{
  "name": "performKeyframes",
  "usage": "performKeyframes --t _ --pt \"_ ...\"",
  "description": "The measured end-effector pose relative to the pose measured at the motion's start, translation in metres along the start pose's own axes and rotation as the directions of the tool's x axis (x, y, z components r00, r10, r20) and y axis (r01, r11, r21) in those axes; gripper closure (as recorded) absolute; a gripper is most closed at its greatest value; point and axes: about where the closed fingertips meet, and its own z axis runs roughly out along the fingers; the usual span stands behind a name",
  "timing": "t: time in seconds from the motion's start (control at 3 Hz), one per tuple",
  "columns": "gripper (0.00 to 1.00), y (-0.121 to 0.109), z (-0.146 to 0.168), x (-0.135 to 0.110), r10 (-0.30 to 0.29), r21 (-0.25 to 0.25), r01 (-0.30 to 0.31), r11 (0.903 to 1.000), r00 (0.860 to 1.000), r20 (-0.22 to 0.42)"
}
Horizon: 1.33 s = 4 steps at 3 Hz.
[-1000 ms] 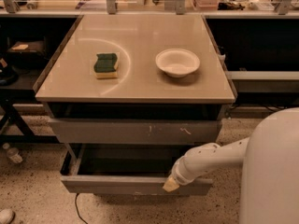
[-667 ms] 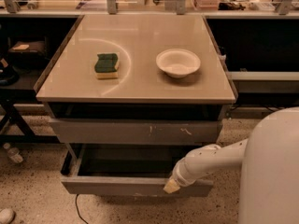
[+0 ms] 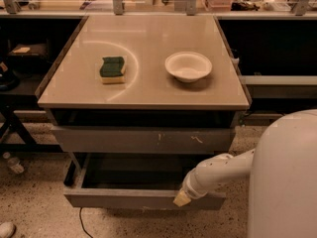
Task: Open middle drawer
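a low cabinet with a beige top [image 3: 148, 88] fills the middle of the frame. the middle drawer [image 3: 124, 198] sits pulled out toward the bottom of the frame, below a taller grey drawer front with white scratches [image 3: 138, 140] that is closed. the robot's white arm [image 3: 223, 168] reaches in from the lower right, and the gripper [image 3: 181, 198] rests at the top edge of the open drawer's front, right of its centre. whether it is clasping that edge or only touching it cannot be told.

the likeliest trouble is a slip. the front is flat and has no handle, so a thin hold on the top edge could let go if the pull goes on. because the contact is off to the right, a further pull could also skew the drawer and bind it on its runners. it already looks well out, so more travel might bring it off them. the robot's rounded white body [image 3: 287, 182] stands near the drawer's right end and could block it. a dark cord [image 3: 81, 221] lies on the floor under the drawer's left end.

the open drawer's tray is in shadow; nothing shows in it. on the cabinet top a white bowl [image 3: 188, 66] looks empty. a green and yellow sponge [image 3: 113, 69] lies to its left, apart from it.
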Motion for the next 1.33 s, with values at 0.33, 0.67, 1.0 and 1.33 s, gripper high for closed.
performKeyframes --t 0.33,0.67,1.0,1.33 --pt "1.00 0.005 -0.002 0.003 0.001 -0.004 -0.001 1.0000 1.000 -0.014" --pt "1.00 0.009 -0.005 0.004 0.019 -0.003 -0.019 0.9998 1.000 -0.013" --pt "1.00 0.013 -0.006 0.008 0.025 -0.005 -0.025 0.9997 1.000 -0.019" --pt "1.00 0.019 -0.008 0.012 0.033 -0.008 -0.033 0.9994 0.999 -0.023"
